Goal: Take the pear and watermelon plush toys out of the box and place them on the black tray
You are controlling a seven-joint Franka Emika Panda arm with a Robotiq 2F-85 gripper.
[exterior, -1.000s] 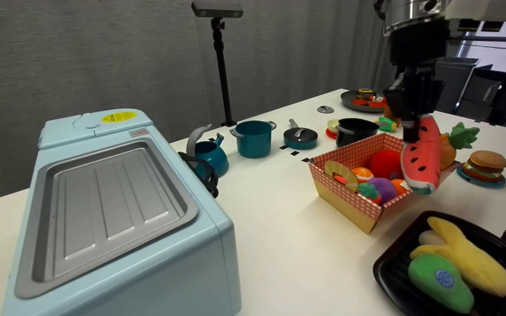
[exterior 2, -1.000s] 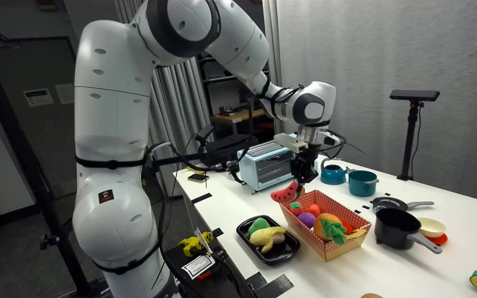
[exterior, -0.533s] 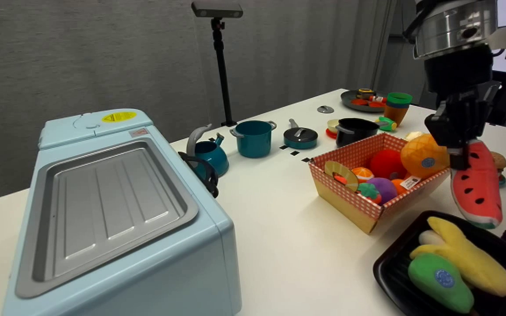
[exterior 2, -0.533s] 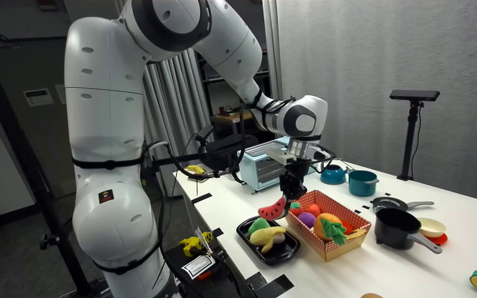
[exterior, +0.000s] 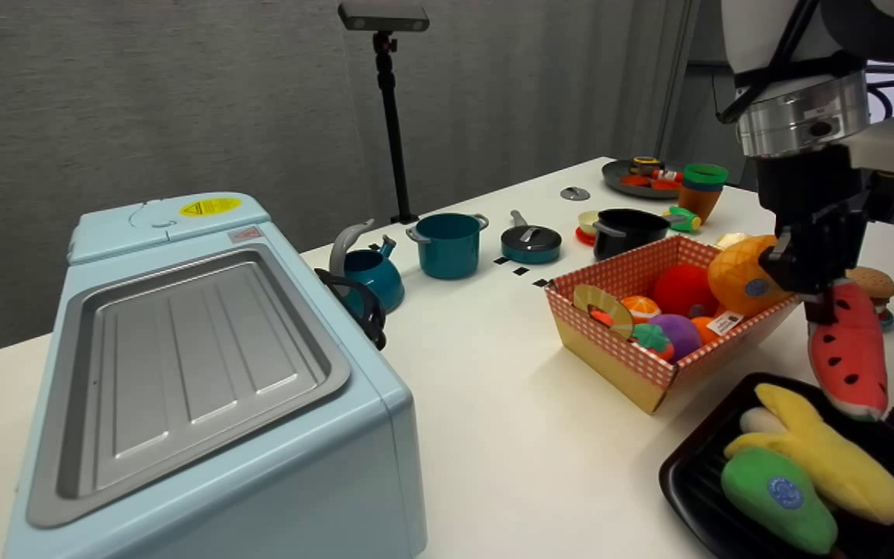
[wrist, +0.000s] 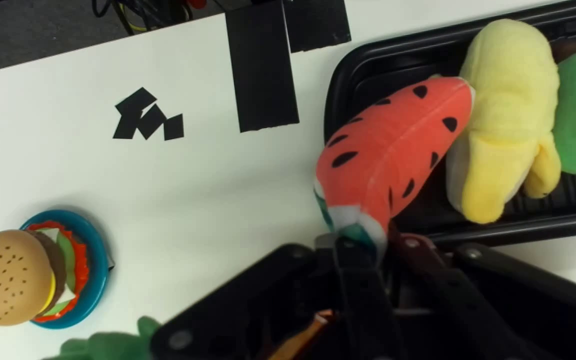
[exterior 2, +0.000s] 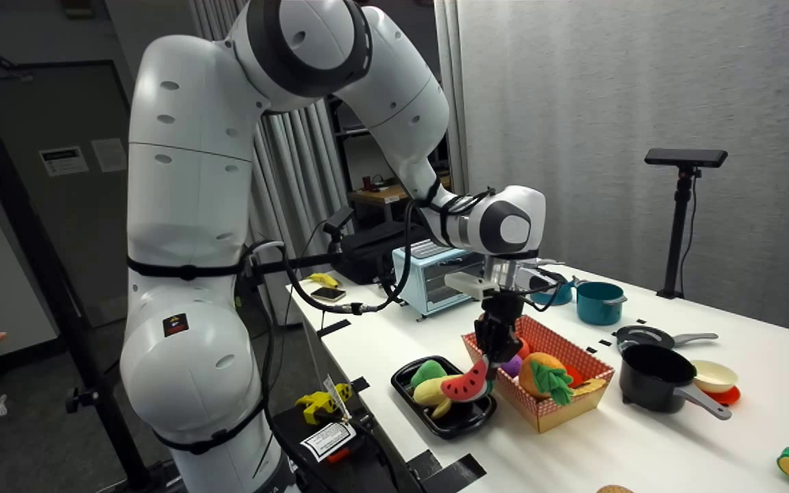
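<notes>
In an exterior view, the black tray (exterior: 695, 470) on the bench (exterior: 509, 435) holds two plush toys: the green pear (exterior: 779, 497), toward seven o'clock from its centre, and one yellow banana (exterior: 827, 458), just beside the pear at one o'clock. The single watermelon slice (wrist: 393, 147) is over the tray, on its one o'clock side; the tool (wrist: 375, 242) pinches it near the rind. Whether it touches the tray or the banana, I cannot tell.

From the tray, the one red-checked box (exterior: 610, 359) stands near, between ten and eleven o'clock. At least six pieces show in it: one pineapple (exterior: 746, 272), one red ball (exterior: 680, 291), one purple piece (exterior: 678, 332), one orange slice (exterior: 641, 308), one red piece with a green top (exterior: 651, 338) and one orange piece (exterior: 704, 329) beside a white tag (exterior: 726, 322).

From the box, one black pot (exterior: 629, 241) stands toward eleven o'clock, one pale bowl (exterior: 588, 221) between ten and eleven, one lidded teal pan (exterior: 531, 248) at ten, one teal pot (exterior: 451, 252) between nine and ten, one teal kettle (exterior: 375, 279) at nine. Also at nine, well apart, is one blue oven (exterior: 261, 497). In the wrist view, one burger (wrist: 8, 277) sits on one teal plate (wrist: 93, 295), toward eight o'clock from the watermelon slice.
</notes>
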